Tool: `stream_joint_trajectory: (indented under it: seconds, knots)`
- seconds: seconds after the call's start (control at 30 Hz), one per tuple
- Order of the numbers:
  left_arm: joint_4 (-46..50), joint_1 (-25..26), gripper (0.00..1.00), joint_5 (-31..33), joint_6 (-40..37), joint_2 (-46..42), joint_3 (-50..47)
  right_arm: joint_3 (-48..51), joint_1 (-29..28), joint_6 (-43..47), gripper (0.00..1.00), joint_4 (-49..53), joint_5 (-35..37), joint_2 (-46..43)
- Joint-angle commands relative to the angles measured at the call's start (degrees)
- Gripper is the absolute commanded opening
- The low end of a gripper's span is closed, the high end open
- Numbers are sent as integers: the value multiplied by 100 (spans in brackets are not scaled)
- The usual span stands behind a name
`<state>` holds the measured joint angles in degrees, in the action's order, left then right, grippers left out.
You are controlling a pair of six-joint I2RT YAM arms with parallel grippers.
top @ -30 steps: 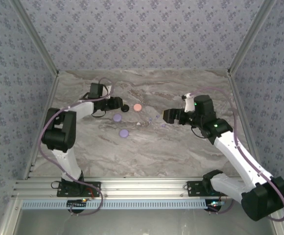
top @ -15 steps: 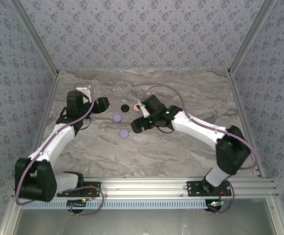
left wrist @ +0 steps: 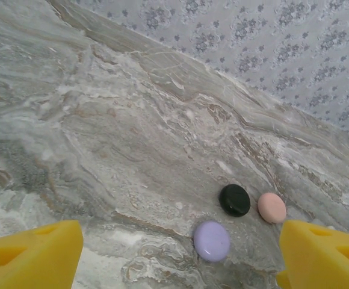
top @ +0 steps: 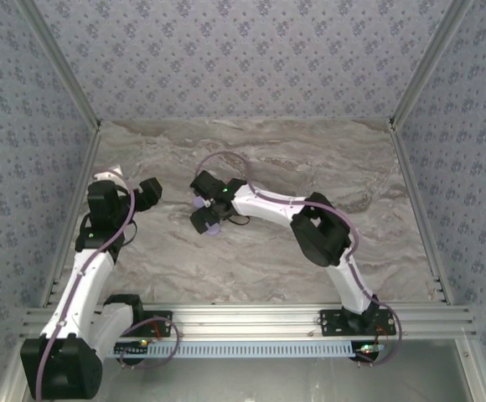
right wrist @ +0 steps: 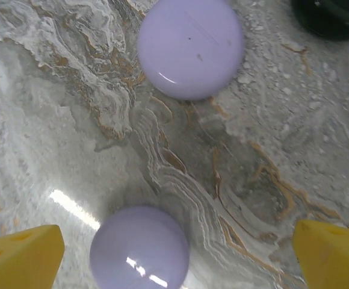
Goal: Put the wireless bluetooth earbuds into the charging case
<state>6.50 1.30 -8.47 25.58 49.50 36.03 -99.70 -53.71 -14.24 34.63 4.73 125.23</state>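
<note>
Tabletop (top: pixel 260 260): grey marble-look sheet with brown and white veining. It's mostly matte, with one bright glare streak (right wrist: pixel 72 208) in the right wrist view.

Three walls box it in: back wall (top: pixel 243 59), left wall (top: pixel 17 167), right wall (top: pixel 473 167). All have the same blue-grey wallpaper with a small repeating floral motif. In the left wrist view the wallpaper meets the tabletop directly.

Aluminium posts stand in the back corners, left post (top: pixel 59 71) and right post (top: pixel 427 63), splaying outward in the top view.

Near edge: ribbed aluminium rail (top: pixel 251 320) across the width, pale slotted strip (top: pixel 251 347) just below, plain grey panel (top: pixel 243 381) under that.

Light is even, shadows soft.
</note>
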Motion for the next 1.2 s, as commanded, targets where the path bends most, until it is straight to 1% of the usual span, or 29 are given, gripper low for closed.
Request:
stream_joint_trajectory:
  seconds: [0.0,0.13,0.23,0.6,0.77,0.83,0.97,1.1,1.17]
  knots:
    - [226,-56,85,93,-41,-171,-41,-535,-89,138,100,508,443,415]
    - [224,-67,85,76,-36,-177,-61,-901,-113,166,100,762,655,803]
    - [229,-64,85,70,-36,-185,-69,-888,-120,160,99,848,678,811]
    - [145,-65,86,39,12,-136,-117,-71,-104,-114,87,824,610,276]
    - [97,-63,86,18,51,-91,-124,282,-61,-259,80,708,481,43]
    - [79,-61,86,-2,61,-72,-123,397,-43,-293,79,642,408,-22]
    - [62,-60,87,-13,76,-45,-126,492,23,-302,73,494,208,-16]
    - [62,-66,87,-28,70,-38,-116,531,53,-193,71,360,102,28]
    - [58,-61,87,-38,70,-36,-114,548,64,-133,67,304,30,50]
